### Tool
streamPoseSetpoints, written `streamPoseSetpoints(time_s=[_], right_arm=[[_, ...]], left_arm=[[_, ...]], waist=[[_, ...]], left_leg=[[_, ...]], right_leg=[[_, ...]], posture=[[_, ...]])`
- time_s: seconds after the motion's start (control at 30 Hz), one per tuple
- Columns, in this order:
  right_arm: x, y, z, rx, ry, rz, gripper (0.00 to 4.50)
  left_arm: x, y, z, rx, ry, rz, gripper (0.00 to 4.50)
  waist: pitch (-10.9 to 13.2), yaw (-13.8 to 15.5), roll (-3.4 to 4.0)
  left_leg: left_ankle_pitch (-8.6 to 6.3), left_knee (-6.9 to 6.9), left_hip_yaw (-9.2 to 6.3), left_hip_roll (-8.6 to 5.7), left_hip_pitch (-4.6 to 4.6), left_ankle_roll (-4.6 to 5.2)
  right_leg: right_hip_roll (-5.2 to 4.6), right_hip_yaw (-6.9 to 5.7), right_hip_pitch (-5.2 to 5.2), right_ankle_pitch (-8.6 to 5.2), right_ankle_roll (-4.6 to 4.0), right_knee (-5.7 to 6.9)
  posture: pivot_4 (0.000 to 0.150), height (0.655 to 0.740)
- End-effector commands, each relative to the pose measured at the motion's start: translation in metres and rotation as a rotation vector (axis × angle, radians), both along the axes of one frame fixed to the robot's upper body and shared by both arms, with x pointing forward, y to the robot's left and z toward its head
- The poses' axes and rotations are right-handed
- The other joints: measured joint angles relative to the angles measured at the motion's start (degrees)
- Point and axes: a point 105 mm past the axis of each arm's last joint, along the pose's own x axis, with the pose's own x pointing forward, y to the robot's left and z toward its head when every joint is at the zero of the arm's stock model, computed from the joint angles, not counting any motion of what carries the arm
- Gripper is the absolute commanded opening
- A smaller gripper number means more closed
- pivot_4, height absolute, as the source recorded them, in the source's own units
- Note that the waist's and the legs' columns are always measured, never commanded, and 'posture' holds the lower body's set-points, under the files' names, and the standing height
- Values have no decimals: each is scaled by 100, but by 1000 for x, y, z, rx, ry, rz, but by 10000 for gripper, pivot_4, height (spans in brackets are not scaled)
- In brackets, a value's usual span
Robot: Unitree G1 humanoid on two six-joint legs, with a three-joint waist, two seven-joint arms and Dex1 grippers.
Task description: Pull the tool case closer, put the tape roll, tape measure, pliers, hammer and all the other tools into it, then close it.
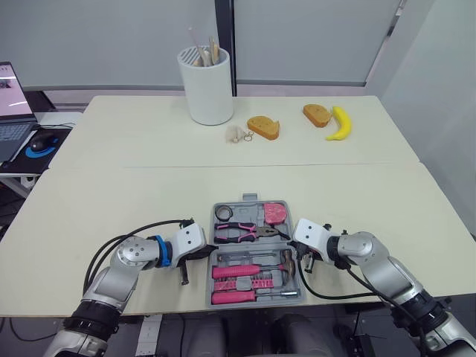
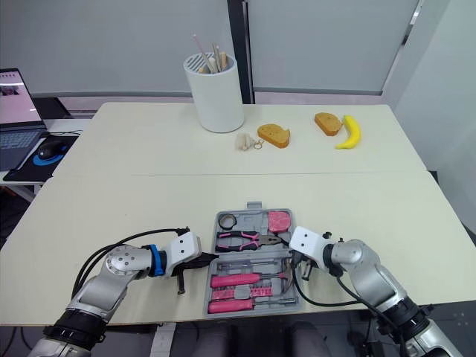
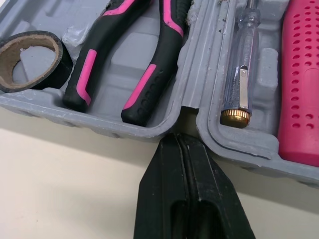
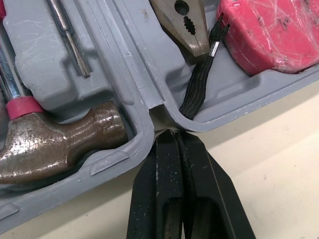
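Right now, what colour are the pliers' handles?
Pliers handles: black with pink; best in left wrist view.

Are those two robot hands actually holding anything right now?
Nothing. The left gripper and right gripper have shut, empty jaws, tips at the hinge notches of the tool case.

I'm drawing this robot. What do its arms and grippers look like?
Both arms are silver-grey metal with white boxy wrist blocks and looping black cables. The left arm wears a blue ring. The left gripper and right gripper each have two black tapered fingers.

Probably an office or lab, laptop [image 1: 10, 111] and mouse [image 1: 44, 139] at the side, pale worktables [image 1: 134, 201] pushed together
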Motion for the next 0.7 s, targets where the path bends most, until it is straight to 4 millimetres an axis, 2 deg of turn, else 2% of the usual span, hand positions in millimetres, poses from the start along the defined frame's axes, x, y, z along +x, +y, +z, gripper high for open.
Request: streamPoseSetpoints(time_s=[0.03,0.43,0.7], right_arm=[[-11,20,5,40,5,86,146],[-10,18,5,33,5,78,146],[-4,-6,10,-13,-18,9,146]], left_arm=[[2,-5,1,8,-18,-15,0],[1,-4,0,14,-27,-11,0],[7,8,4,27,-54,21,0]], waist=[[0,0,0],[0,0,0],[0,4,0]], left_leg=[[0,0,0,0,0,0],[0,0,-1,0,2,0],[0,0,-2,-1,1,0]], right_leg=[[0,0,0,0,0,0],[0,-1,1,0,0,2],[0,-1,1,0,0,1]], posture=[[1500,7400],[1500,7400],[1500,7400]])
